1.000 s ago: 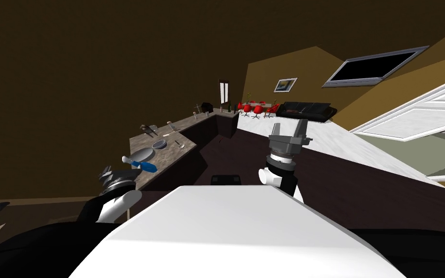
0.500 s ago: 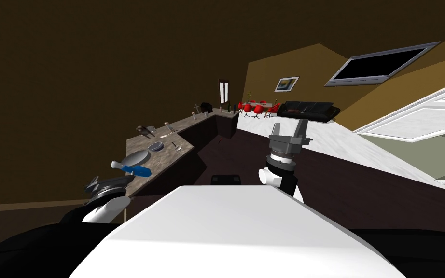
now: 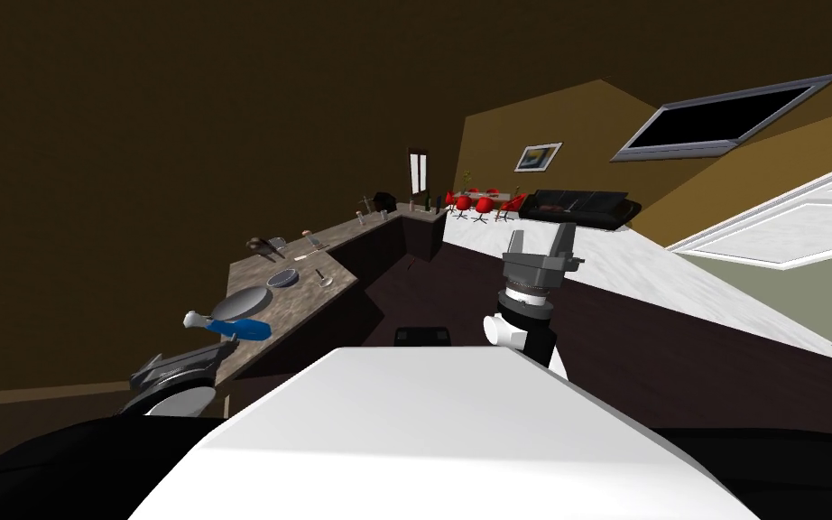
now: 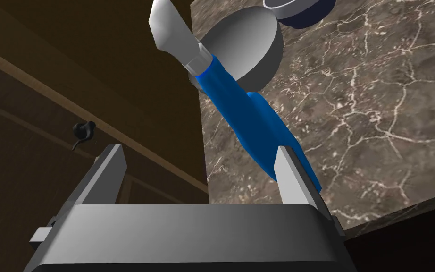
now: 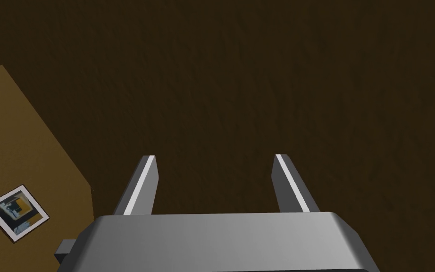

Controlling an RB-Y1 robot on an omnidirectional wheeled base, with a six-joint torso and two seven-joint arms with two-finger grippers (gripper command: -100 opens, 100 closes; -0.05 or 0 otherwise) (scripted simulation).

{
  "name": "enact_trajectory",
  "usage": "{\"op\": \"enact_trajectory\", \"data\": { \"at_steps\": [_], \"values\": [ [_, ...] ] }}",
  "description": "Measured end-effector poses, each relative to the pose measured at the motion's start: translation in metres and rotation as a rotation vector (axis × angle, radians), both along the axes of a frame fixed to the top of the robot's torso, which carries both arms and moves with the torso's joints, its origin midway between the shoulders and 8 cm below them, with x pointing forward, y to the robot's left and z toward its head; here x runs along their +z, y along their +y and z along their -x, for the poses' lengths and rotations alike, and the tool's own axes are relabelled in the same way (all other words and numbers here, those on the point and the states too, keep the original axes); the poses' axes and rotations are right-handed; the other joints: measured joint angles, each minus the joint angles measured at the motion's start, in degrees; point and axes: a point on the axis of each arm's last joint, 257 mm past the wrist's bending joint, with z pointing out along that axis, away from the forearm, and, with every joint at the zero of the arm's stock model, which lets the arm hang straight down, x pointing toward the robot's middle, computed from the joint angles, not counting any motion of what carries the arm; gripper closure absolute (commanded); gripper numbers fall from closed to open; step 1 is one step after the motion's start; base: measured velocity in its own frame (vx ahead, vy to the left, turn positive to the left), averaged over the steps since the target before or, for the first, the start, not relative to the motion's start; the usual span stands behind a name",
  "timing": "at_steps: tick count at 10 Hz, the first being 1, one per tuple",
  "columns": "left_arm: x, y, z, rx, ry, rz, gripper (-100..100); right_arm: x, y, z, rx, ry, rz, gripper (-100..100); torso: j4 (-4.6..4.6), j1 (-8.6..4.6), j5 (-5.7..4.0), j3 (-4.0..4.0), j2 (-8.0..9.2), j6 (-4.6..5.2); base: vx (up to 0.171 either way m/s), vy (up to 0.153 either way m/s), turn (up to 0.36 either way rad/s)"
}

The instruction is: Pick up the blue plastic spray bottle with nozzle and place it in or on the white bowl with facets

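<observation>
A dark brown wall stands behind a long marbled table (image 3: 315, 291). In the head view this table now sits further aside than a second ago; that is the robot's own driving forward, not a move of the things. Meanwhile the left gripper (image 3: 211, 354) has come lower. The blue spray bottle (image 3: 243, 328) lies on its side just beside the big grey bowl (image 3: 244, 302), which I take for the task's bowl, though no facets show. The right gripper (image 3: 540, 236) is raised well apart from this bowl.

In the left wrist view the fingers (image 4: 110, 165) stand wide apart and hold nothing. The bottle's base hides behind one finger, so the gap aims mostly past the table's edge. I judge the hand must shift toward the bowl's side before closing. The white nozzle (image 4: 171, 28) seems to overhang the edge beside the bowl, so a push could roll the bottle off. A smaller bowl (image 4: 301, 7) sits just behind the big one.

In the right wrist view the fingers are spread, empty.
</observation>
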Motion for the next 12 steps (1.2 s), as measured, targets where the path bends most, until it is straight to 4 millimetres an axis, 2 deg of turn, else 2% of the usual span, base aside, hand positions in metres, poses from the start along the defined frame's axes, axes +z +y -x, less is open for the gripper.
{"op": "enact_trajectory", "data": {
  "at_steps": [6, 12],
  "values": [
    [-0.022, 0.018, 0.043, 0.083, -0.163, 0.227, -100, 0.000, 0.000, 0.000, 0.000, 0.000, 0.000, 0, -0.01, 0.02, 0.01, -0.03, -0.05, 0.01, 0.082, -0.028, 0.006],
    [-0.037, 0.025, 0.068, 0.140, -0.354, 0.437, -100, 0.000, 0.000, 0.000, 0.000, 0.000, 0.000, 0, 0.00, 0.17, 0.04, 0.01, 0.03, 0.02, 0.079, 0.003, 0.004]
  ]
}}
